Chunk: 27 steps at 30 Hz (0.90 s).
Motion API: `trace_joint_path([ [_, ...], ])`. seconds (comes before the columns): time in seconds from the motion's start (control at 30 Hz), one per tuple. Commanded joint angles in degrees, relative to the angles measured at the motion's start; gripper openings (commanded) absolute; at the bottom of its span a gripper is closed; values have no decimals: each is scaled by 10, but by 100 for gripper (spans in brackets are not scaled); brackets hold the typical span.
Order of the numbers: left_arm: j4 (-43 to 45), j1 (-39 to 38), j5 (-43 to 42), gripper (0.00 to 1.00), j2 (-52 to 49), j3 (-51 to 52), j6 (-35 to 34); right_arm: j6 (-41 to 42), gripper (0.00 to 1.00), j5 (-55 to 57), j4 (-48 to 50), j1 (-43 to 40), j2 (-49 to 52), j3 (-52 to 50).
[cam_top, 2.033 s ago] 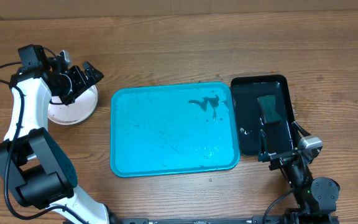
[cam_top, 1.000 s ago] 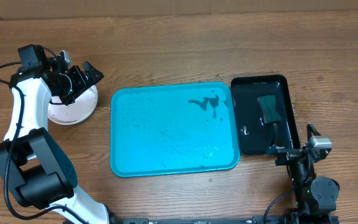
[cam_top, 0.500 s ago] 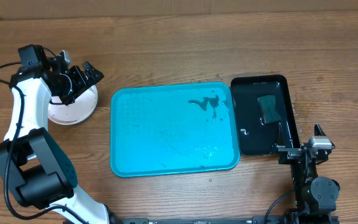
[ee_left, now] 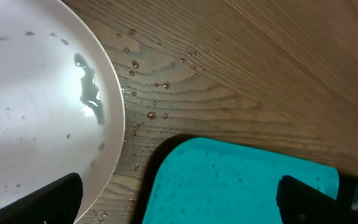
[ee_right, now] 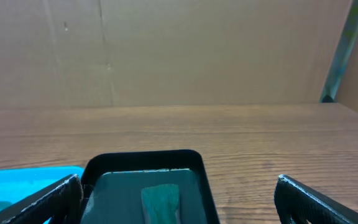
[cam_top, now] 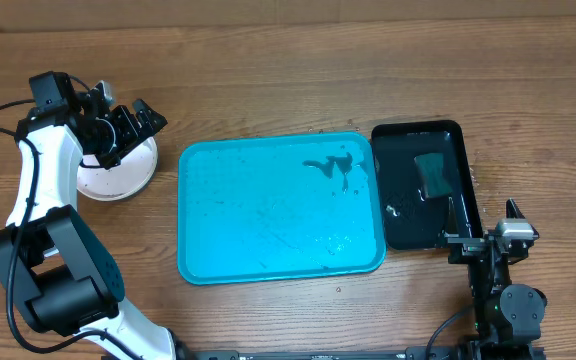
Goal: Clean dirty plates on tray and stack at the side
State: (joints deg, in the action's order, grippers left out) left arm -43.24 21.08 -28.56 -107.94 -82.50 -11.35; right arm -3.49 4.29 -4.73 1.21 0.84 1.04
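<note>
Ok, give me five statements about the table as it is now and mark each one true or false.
1. A white plate sits on the table left of the blue tray. True.
2. A plate lies on the blue tray. False: it holds no plate, only wet smears.
3. A sponge lies in the black tray. True.
4. The right gripper is shut on the sponge. False: it is open and empty, by the black tray's near end.
5. The left gripper hangs open over the white plate. True.
</note>
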Motion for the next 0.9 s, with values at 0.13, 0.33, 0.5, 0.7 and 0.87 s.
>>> trace_joint_path([
  [0.13,0,-1,-9,100,-3,-9,15,-4,100,6,3,2,-7,-6],
  [0.33,-2,-14,52,100,19,-7,15,-4,100,6,3,2,-7,-6],
  [0.5,-2,-33,127,100,98,-7,15,-4,100,6,3,2,-7,-5],
  [0.7,-2,-45,141,100,233,-7,15,-4,100,6,3,2,-7,-6],
  [0.87,-2,-45,142,100,334,4,15,-4,100,6,3,2,-7,-6],
])
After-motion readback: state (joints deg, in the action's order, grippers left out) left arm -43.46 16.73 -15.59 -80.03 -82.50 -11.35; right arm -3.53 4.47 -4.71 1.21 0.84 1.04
